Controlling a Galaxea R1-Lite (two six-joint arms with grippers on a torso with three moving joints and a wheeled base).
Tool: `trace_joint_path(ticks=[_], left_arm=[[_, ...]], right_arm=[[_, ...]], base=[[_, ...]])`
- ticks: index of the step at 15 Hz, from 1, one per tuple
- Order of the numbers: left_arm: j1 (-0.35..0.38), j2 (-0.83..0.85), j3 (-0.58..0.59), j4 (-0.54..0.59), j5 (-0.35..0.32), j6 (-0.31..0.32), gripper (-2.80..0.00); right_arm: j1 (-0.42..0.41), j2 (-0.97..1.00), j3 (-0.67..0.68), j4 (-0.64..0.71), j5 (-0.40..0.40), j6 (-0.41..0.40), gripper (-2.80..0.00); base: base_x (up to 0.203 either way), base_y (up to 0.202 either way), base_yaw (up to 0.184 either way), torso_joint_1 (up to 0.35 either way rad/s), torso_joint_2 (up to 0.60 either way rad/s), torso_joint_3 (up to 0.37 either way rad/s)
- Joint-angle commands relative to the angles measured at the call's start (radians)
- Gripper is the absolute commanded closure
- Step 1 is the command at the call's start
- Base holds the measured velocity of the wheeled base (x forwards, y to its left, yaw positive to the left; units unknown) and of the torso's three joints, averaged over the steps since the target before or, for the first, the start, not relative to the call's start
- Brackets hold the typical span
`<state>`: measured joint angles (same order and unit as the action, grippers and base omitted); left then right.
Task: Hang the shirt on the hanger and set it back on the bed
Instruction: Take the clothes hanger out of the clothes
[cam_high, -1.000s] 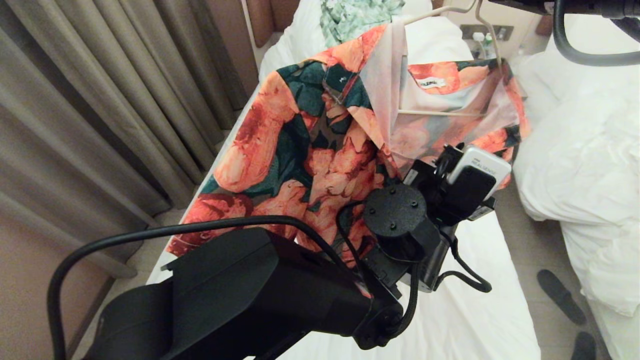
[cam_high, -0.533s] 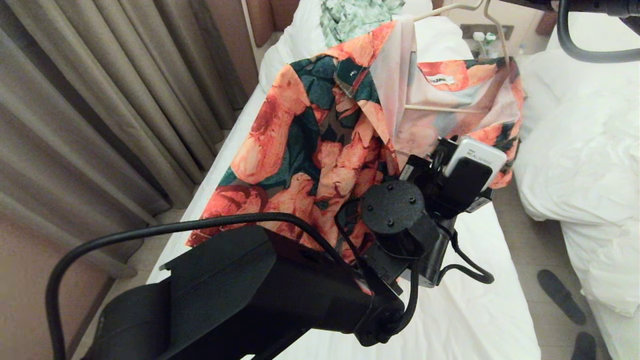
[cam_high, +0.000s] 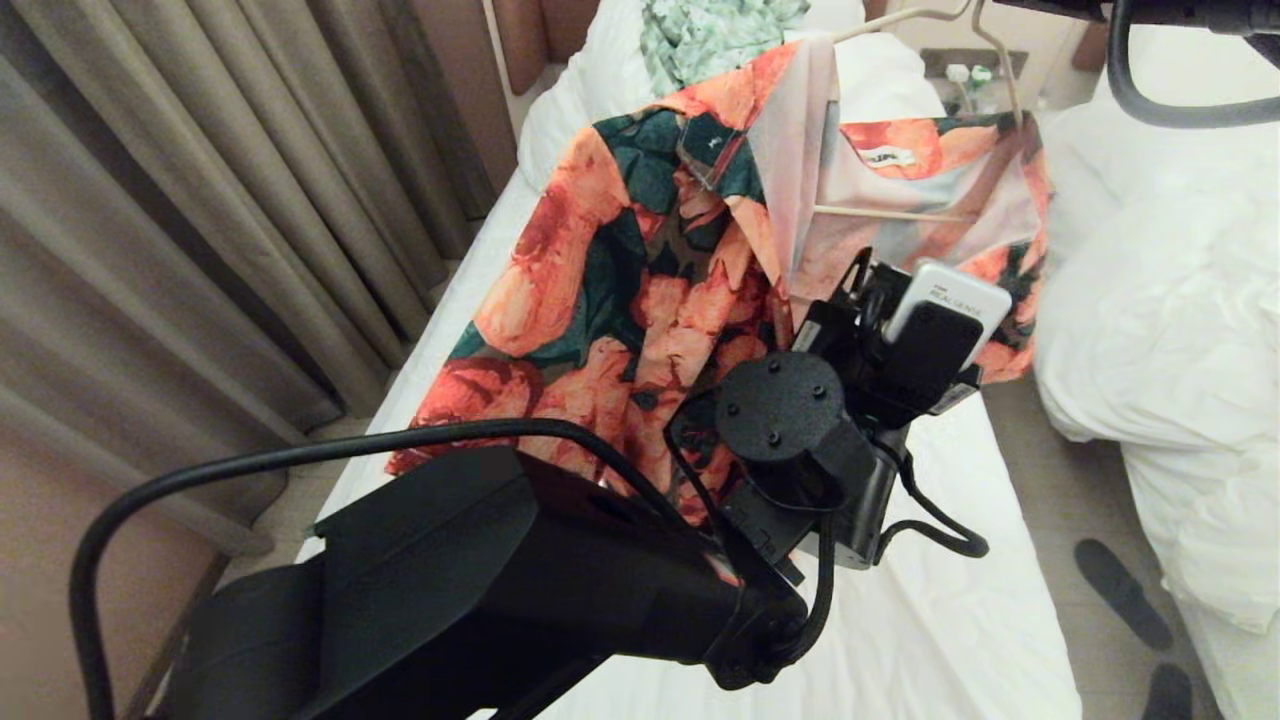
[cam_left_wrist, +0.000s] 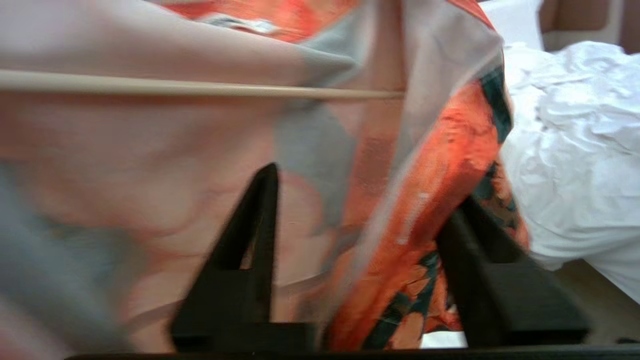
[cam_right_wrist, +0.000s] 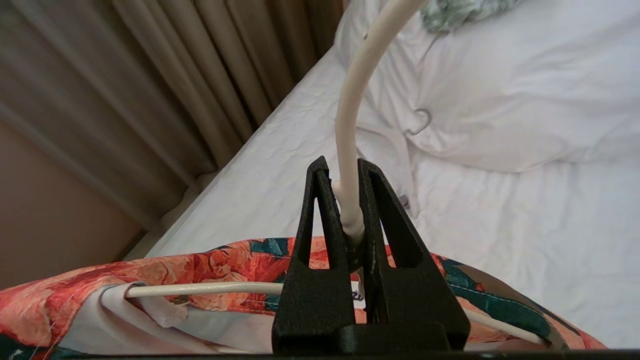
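The shirt (cam_high: 620, 300), orange flowers on dark green, hangs in the air over the bed (cam_high: 930, 620), draped on the cream hanger (cam_high: 880, 214). Its pale inside and white neck label face me. My right gripper (cam_right_wrist: 343, 165) is shut on the hanger's neck (cam_right_wrist: 350, 210), just above the collar, with the hook curving up past the fingers. My left gripper (cam_left_wrist: 367, 185) is at the shirt's lower right front, fingers apart. A loose front edge of the shirt (cam_left_wrist: 430, 165) hangs between them, and the hanger's bottom bar (cam_left_wrist: 200, 89) runs across beyond. In the head view the left wrist (cam_high: 900, 350) hides the fingers.
A pale green leaf-print garment (cam_high: 710, 30) lies by the pillows (cam_right_wrist: 500, 100). A second hanger's metal hook (cam_right_wrist: 420, 122) rests on the sheet. Brown curtains (cam_high: 200, 200) run along the left. A bed with a puffy duvet (cam_high: 1170, 300) and dark slippers (cam_high: 1120, 590) are on the right.
The shirt and hanger have shifted a little sideways. My left gripper, shut on the shirt's lower front a second ago, has opened and let the fabric go slack.
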<state>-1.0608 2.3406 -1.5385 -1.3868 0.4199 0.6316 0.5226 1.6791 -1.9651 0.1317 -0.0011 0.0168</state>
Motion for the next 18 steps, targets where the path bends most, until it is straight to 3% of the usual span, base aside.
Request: trace_joint_path(ticks=[1, 4, 7, 12, 14, 15, 18], left_arm=[[0.001, -0.020, 0.006, -0.008, 0.005, 0.002, -2.80], [-0.004, -0.030, 0.026, -0.011, 0.005, 0.002, -2.80], [-0.029, -0.030, 0.132, -0.050, 0.005, -0.010, -2.80], [0.013, -0.061, 0.163, -0.121, 0.008, -0.013, -2.80], [0.016, -0.067, 0.175, -0.127, 0.050, -0.032, -2.80], [0.020, -0.072, 0.197, -0.139, 0.055, -0.034, 0.00], [0.061, -0.114, 0.267, -0.143, 0.057, -0.043, 0.00]], right_arm=[[-0.011, 0.022, 0.000, -0.024, 0.000, -0.008, 0.00], [-0.024, 0.051, 0.000, -0.074, 0.001, -0.034, 0.00], [-0.035, 0.057, -0.008, -0.090, -0.002, -0.046, 0.00], [-0.088, 0.068, -0.008, -0.121, 0.001, -0.073, 0.00], [-0.110, 0.067, -0.008, -0.123, 0.001, -0.098, 0.00], [-0.123, 0.069, -0.008, -0.123, 0.002, -0.117, 0.00], [-0.154, 0.070, -0.008, -0.128, 0.000, -0.152, 0.00]], base=[[0.000, 0.000, 0.000, 0.000, 0.00, 0.000], [0.000, 0.000, 0.000, 0.000, 0.00, 0.000], [0.000, 0.000, 0.000, 0.000, 0.00, 0.000], [0.000, 0.000, 0.000, 0.000, 0.00, 0.000], [0.000, 0.000, 0.000, 0.000, 0.00, 0.000], [0.000, 0.000, 0.000, 0.000, 0.00, 0.000], [0.000, 0.000, 0.000, 0.000, 0.00, 0.000]])
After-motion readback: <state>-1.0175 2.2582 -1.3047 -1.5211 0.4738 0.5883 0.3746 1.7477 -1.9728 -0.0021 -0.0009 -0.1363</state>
